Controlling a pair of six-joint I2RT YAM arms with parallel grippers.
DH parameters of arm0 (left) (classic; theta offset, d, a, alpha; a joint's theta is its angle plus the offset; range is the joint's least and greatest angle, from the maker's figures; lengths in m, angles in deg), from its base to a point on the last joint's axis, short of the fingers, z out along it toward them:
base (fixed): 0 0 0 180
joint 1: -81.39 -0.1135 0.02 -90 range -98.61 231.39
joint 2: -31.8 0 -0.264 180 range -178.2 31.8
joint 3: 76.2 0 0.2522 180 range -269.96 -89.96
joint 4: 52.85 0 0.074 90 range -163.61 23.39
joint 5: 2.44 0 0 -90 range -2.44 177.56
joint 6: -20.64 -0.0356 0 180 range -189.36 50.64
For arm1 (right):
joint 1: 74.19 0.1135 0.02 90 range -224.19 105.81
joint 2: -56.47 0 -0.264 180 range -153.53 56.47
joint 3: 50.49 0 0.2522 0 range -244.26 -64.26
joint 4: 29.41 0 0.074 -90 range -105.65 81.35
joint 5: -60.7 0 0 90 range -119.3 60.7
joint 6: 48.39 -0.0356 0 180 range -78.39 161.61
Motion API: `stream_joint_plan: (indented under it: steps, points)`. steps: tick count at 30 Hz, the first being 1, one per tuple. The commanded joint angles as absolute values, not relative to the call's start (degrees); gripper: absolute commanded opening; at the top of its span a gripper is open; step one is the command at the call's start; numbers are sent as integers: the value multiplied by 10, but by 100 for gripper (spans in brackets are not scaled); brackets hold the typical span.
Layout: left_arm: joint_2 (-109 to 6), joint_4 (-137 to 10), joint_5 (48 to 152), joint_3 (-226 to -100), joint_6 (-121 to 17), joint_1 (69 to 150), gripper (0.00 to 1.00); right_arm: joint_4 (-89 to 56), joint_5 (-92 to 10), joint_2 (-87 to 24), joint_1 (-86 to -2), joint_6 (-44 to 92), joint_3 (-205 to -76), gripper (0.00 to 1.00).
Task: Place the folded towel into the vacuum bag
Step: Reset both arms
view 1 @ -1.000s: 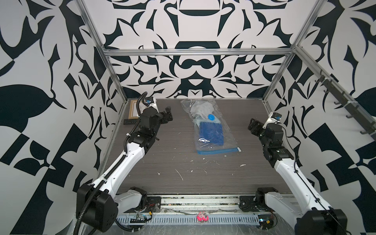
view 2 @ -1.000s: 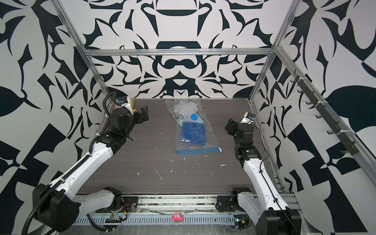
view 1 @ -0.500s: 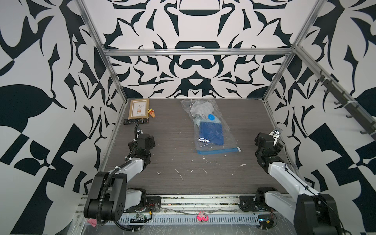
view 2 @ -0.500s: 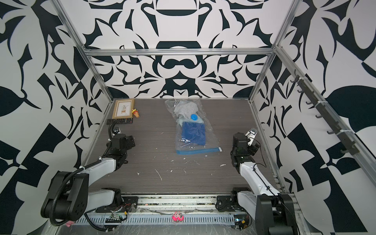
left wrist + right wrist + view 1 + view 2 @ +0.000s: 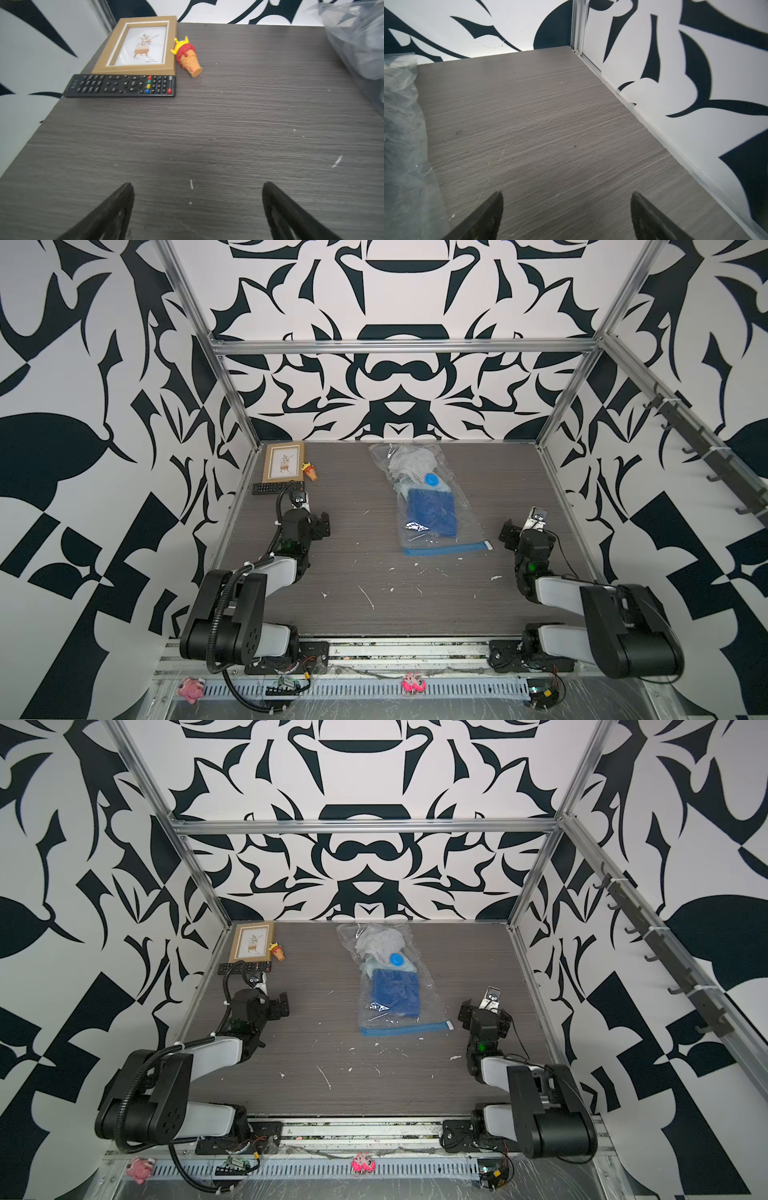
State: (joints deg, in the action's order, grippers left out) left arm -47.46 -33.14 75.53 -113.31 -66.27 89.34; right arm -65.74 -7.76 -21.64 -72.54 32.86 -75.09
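The vacuum bag (image 5: 434, 526) lies flat in the middle of the table in both top views, its blue zip strip (image 5: 446, 548) toward the near end and its round blue valve cap (image 5: 431, 479) on top. The folded towel (image 5: 430, 516), dark blue, lies inside the bag (image 5: 395, 1006), with a grey cloth (image 5: 409, 462) beyond it. My left gripper (image 5: 322, 526) (image 5: 197, 184) is open and empty, low over the table left of the bag. My right gripper (image 5: 515, 533) (image 5: 566, 192) is open and empty to the right of the bag. Each wrist view catches only an edge of the bag (image 5: 361, 41) (image 5: 402, 124).
A picture frame (image 5: 284, 462), a black remote (image 5: 272, 488) and a small ice-cream-cone toy (image 5: 311, 471) sit at the far left corner. White scraps (image 5: 368, 597) dot the near part of the table. Patterned walls close the left, right and far sides.
Both arms have drawn back from a raised, extended pose and folded low toward the near edge. The right gripper has opened a little wider. The bag has not moved.
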Motion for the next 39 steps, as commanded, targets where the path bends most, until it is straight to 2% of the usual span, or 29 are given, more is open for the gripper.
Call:
stream_joint_plan:
  steps: [1,5,8,13,17,23,27,32,35,39]
  points:
    - [-462,-296,809,-1125,-691,896,99,-781,-115,-272,-724,340,-759,97]
    - [-454,-285,805,-1115,-695,907,99,-796,-168,-331,-724,364,-788,98]
    - [-447,-290,798,-1116,-692,909,99,-684,-231,-322,-723,385,-839,99]
    - [-394,-345,778,-1134,-680,909,99,-694,-235,-326,-721,390,-839,98]
    - [-369,-322,819,-1126,-706,908,99,-692,-235,-324,-721,390,-838,99]
    - [-447,-300,841,-1129,-744,908,99,-693,-235,-324,-721,390,-838,99]
    - [-500,-204,833,-1116,-758,900,99,-693,-235,-325,-720,390,-838,98]
    - [-538,-268,945,-1158,-739,845,99,-693,-235,-324,-720,389,-838,98]
    - [-560,-241,1011,-1161,-704,799,99,-692,-234,-324,-720,390,-838,99]
    - [-570,-254,1023,-1172,-690,787,99,-693,-233,-324,-720,390,-837,99]
